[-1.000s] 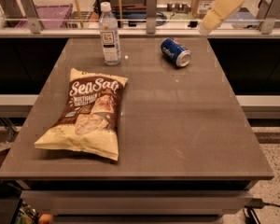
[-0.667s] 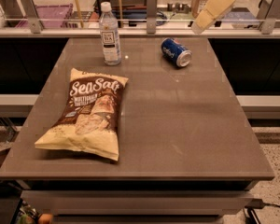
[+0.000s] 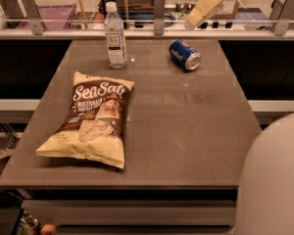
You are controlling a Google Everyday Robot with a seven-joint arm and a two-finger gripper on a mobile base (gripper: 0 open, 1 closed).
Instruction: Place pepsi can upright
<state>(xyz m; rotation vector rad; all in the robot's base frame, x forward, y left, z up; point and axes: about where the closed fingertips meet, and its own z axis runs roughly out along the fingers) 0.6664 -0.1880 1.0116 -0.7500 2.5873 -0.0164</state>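
The blue pepsi can [image 3: 184, 54] lies on its side at the far right of the grey table [image 3: 186, 131], its silver end facing front right. My gripper [image 3: 195, 19] is cream-coloured and hangs in the air at the top of the view. It is above and behind the can, pointing down to the left, and it touches nothing.
A clear water bottle [image 3: 115, 35] with a white label stands upright at the far left. A Sea Salt chip bag [image 3: 90, 121] lies flat at the front left. A railing with posts [image 3: 159, 6] runs behind the table. A white rounded robot part [image 3: 277, 180] fills the lower right corner.
My gripper has moved left, closer to above the can. A white robot part has come into the lower right corner. The can, bottle and bag have not moved.
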